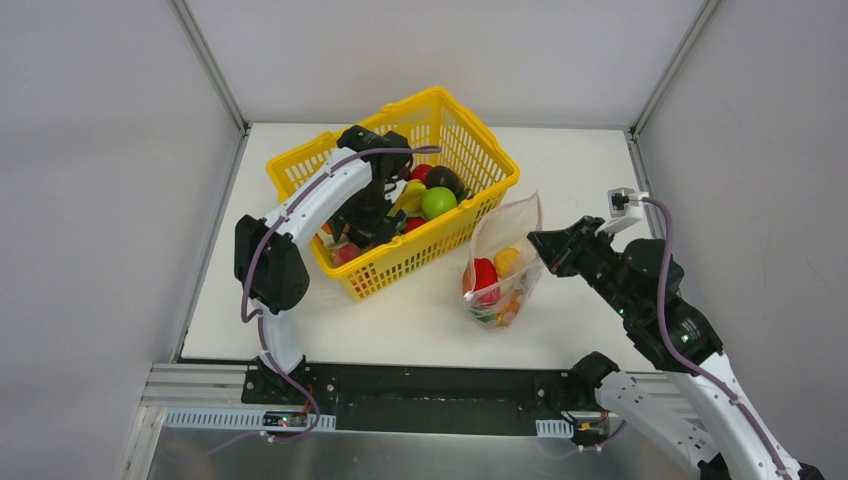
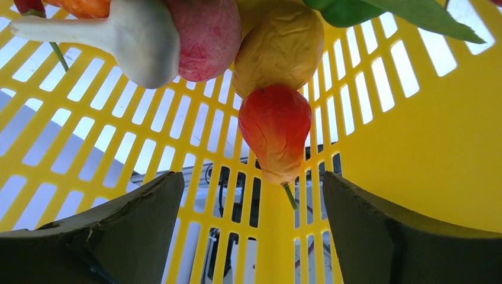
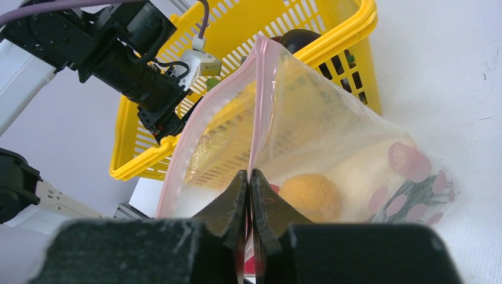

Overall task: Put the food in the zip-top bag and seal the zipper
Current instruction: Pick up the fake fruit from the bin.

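The clear zip-top bag (image 1: 505,262) stands right of the yellow basket (image 1: 465,130), its mouth open upward. My right gripper (image 3: 250,177) is shut on the bag's mouth edge, pinching the pinkish zipper (image 3: 260,89). Inside the bag (image 3: 355,118) lie an orange ball (image 3: 311,195), a white piece (image 3: 367,165) and a red tomato (image 1: 484,275). My left gripper (image 2: 251,177) is open down inside the basket, nothing between its fingers. Just beyond its tips lies an orange-red fruit (image 2: 275,133), with a yellow one (image 2: 281,50), a pink-red one (image 2: 204,35) and a white radish (image 2: 139,38) behind. A green apple (image 1: 437,202) and a dark avocado (image 1: 443,179) lie further back.
The basket's lattice wall (image 2: 148,148) and corner (image 2: 426,148) close in around the left fingers. In the right wrist view the left arm (image 3: 118,53) hangs over the basket rim (image 3: 349,35). White table (image 1: 400,320) shows in front of the basket and bag.
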`<state>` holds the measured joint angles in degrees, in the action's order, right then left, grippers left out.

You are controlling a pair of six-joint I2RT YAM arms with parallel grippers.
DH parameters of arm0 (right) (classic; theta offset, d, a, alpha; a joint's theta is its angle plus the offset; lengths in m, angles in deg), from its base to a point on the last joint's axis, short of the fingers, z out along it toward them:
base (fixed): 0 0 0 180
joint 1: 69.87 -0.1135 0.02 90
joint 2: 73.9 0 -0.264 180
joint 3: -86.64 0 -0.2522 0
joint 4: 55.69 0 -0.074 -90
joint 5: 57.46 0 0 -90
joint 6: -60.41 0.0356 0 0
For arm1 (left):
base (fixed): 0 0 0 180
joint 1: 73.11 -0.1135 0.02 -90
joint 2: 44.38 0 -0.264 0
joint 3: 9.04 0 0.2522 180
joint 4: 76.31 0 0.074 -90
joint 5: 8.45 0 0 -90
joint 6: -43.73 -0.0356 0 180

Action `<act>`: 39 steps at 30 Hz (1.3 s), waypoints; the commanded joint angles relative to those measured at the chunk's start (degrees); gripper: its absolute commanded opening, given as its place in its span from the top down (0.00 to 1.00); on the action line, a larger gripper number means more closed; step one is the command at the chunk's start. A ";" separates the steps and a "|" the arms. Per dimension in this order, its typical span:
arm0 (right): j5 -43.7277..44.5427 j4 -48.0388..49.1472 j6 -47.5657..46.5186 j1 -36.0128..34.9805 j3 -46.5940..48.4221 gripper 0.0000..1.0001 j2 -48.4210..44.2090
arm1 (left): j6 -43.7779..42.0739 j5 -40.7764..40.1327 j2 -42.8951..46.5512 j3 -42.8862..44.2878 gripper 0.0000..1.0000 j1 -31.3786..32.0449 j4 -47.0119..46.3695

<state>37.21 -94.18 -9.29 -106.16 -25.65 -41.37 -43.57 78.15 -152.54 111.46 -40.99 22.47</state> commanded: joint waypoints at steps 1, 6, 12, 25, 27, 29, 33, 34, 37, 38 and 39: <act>1.03 1.53 -1.12 -0.14 -0.19 0.92 -0.68 | -1.48 0.68 -1.23 -2.23 0.11 -0.03 4.03; 0.80 1.53 -1.18 -0.12 -0.08 0.92 -0.54 | -2.04 2.73 -2.96 -6.53 0.13 -0.04 2.37; 0.97 1.44 -1.31 -0.11 -0.02 0.92 -0.58 | -1.47 2.46 -2.99 -10.40 0.13 -0.04 0.57; 0.61 1.61 -1.33 -0.15 0.11 0.92 0.34 | -3.68 5.76 -4.50 -15.43 0.25 -0.04 -0.05; 0.82 1.62 -1.40 -0.09 0.02 0.92 0.38 | -4.04 6.49 -4.60 -16.32 0.29 -0.04 -0.34; 0.92 1.62 -1.40 -0.09 0.01 0.92 0.45 | -4.32 6.77 -4.54 -16.93 0.34 -0.04 -0.56; 0.95 1.70 -1.33 -0.10 -0.05 0.92 0.47 | -4.57 6.72 -4.50 -16.81 0.45 -0.04 -0.57; 0.92 1.70 -1.32 -0.09 0.01 0.92 0.45 | -4.71 6.74 -4.56 -16.52 0.50 -0.04 -0.43; 1.10 1.70 -1.32 -0.10 -0.05 0.92 0.44 | -4.61 6.54 -4.64 -15.56 0.68 -0.05 -0.18; 1.14 1.70 -1.32 -0.12 -0.07 0.92 0.48 | -4.55 6.36 -4.54 -15.25 0.73 -0.04 -0.10; 1.15 1.70 -1.36 -0.12 -0.08 0.92 0.42 | -4.55 6.18 -4.31 -14.92 0.77 -0.04 0.02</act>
<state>37.73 -94.16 -9.73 -106.16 -25.85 -41.17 -47.44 83.16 -156.67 95.31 -41.08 19.39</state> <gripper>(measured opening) 0.080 0.362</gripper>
